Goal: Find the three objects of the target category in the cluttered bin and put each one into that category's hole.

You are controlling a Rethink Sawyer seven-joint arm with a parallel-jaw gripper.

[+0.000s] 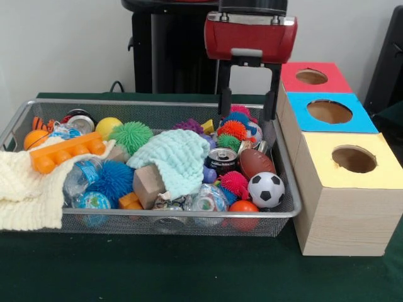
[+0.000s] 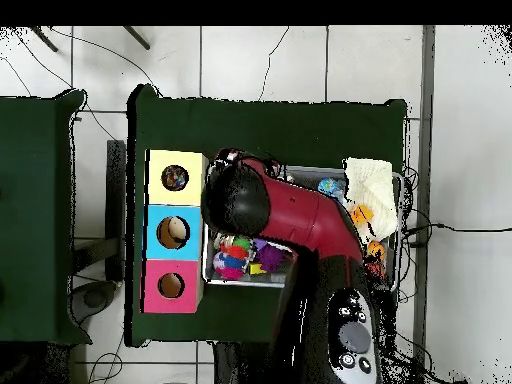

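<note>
My gripper hangs open over the far right end of the wire mesh bin, its two black fingers spread wide with nothing between them. Just below lie several spiky balls, one of them orange, along with a drink can, a brown football and a small soccer ball. To the right of the bin stands a wooden box with a red hole, a blue hole and a yellow hole. In the overhead view the arm hides the gripper.
The bin also holds a mint cloth, a cream knitted cloth, an orange brick, a green spiky ball, a blue spiky ball, plastic bottles and a wooden block. From above, something lies inside the yellow hole.
</note>
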